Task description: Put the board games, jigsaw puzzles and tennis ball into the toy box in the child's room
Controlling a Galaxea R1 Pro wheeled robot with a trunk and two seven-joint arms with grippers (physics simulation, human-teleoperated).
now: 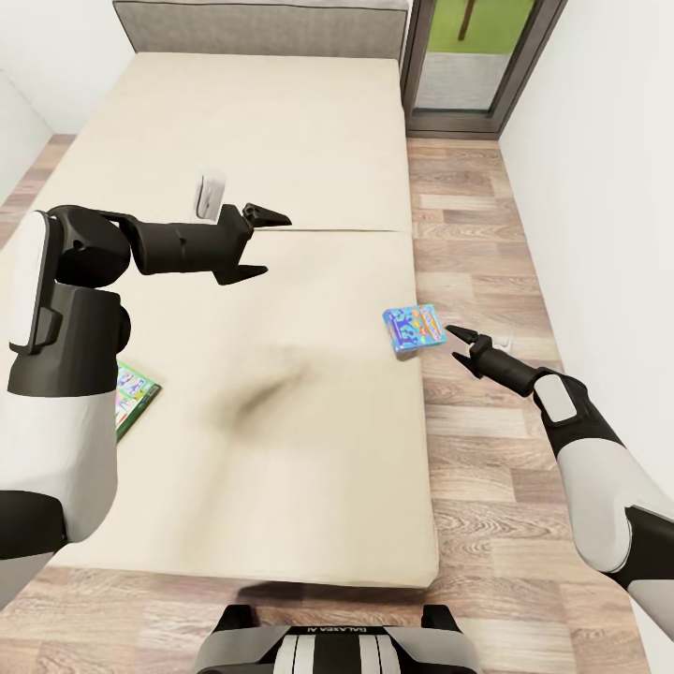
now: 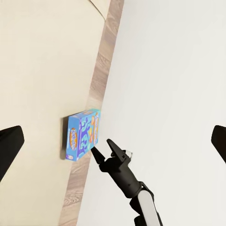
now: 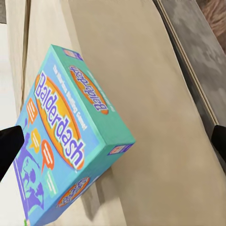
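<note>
- Blue board game (image 1: 413, 329) lies at the bed's (image 1: 234, 131) right edge, ungrasped; the right hand (image 1: 461, 345) sits just beside it, fingers spread, empty.
- Green-edged board game (image 1: 133, 399) lies on the near half of the bed.
- Left hand (image 1: 260, 245) hovers wide open, empty.
- Judgement: neither bed game is collected yet.

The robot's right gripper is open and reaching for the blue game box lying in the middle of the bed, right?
Almost. The right gripper is open and reaching for the blue game box, but the box lies at the bed's side edge, overhanging the wood floor, not in the middle. The head view shows this.
</note>
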